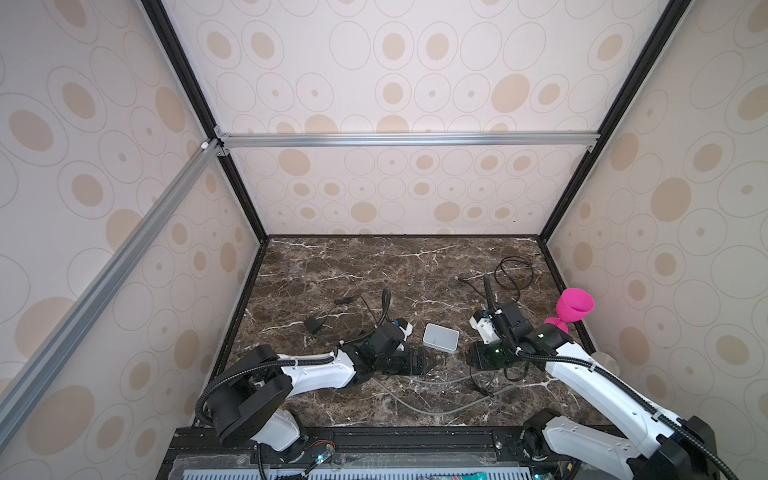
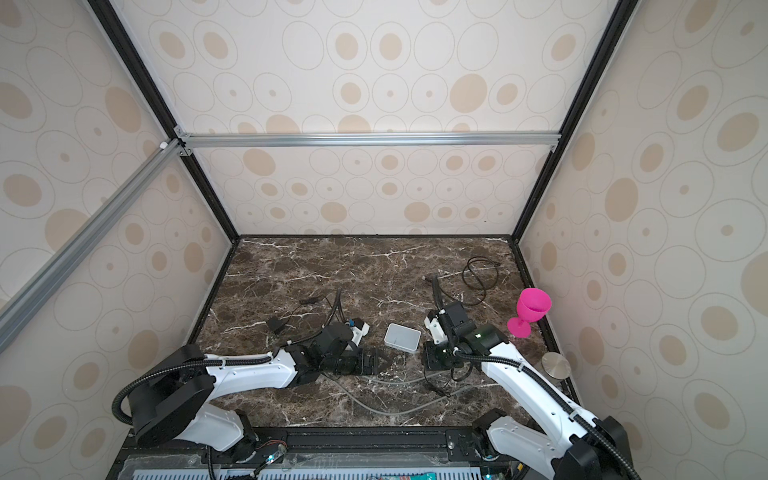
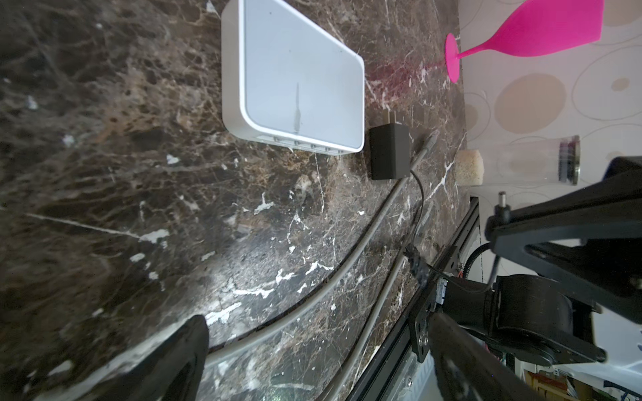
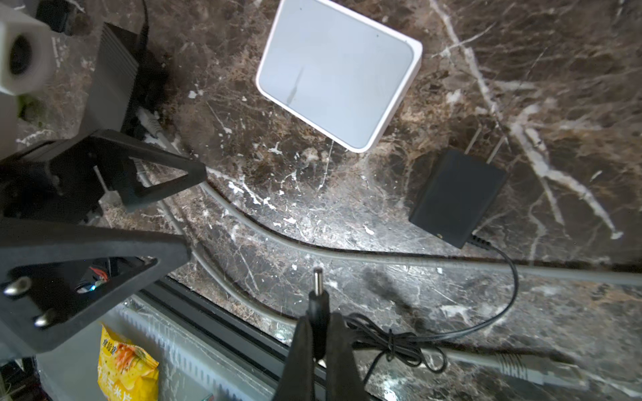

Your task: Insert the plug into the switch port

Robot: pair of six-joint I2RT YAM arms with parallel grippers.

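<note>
The switch (image 1: 440,337) (image 2: 402,337) is a flat white box lying on the marble between both arms. In the left wrist view the switch (image 3: 298,80) shows a row of small openings along one edge. The plug (image 4: 318,305), a thin black barrel with a metal tip, sticks out from my right gripper (image 4: 318,328), which is shut on it a short way from the switch (image 4: 337,76). Its thin black cord runs to a black adapter (image 4: 455,198) beside the switch. My left gripper (image 3: 319,350) (image 1: 424,361) hangs open and empty over the grey cable (image 3: 312,295).
A pink goblet (image 1: 573,307) stands at the right wall. Another black adapter (image 1: 312,323) lies behind the left arm, and a black cable coil (image 1: 515,272) lies at the back right. Grey cable (image 1: 436,409) loops near the front edge.
</note>
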